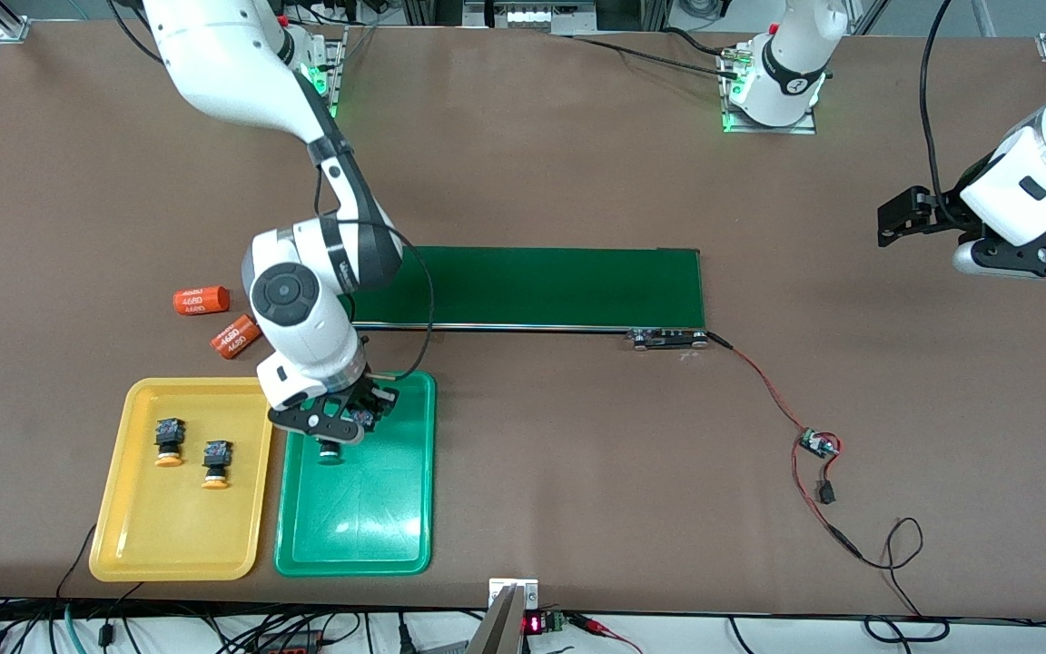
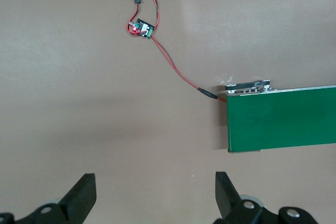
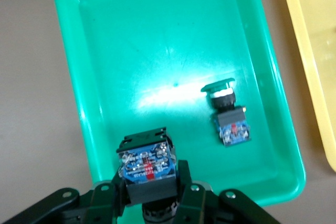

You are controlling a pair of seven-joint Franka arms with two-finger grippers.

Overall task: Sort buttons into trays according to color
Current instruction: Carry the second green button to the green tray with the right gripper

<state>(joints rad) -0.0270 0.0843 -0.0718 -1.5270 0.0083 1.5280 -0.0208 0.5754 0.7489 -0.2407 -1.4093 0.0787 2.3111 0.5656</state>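
Note:
My right gripper (image 1: 355, 420) hangs over the green tray's (image 1: 360, 536) end nearest the conveyor. It is shut on a button with a black-and-blue body (image 3: 147, 169); its cap is hidden. A green-capped button (image 3: 228, 114) lies in the green tray (image 3: 157, 35), and it shows under the gripper in the front view (image 1: 330, 451). Two orange-capped buttons (image 1: 168, 440) (image 1: 217, 463) lie in the yellow tray (image 1: 123, 545), which stands beside the green one. My left gripper (image 1: 891, 222) is open and empty, waiting over bare table at the left arm's end (image 2: 155, 182).
A dark-green conveyor belt (image 1: 532, 286) lies mid-table, farther from the front camera than the trays. Two orange "4680" cylinders (image 1: 202, 300) (image 1: 235, 336) lie near the yellow tray. A small circuit board (image 1: 818, 443) with red-black wires trails from the belt's end.

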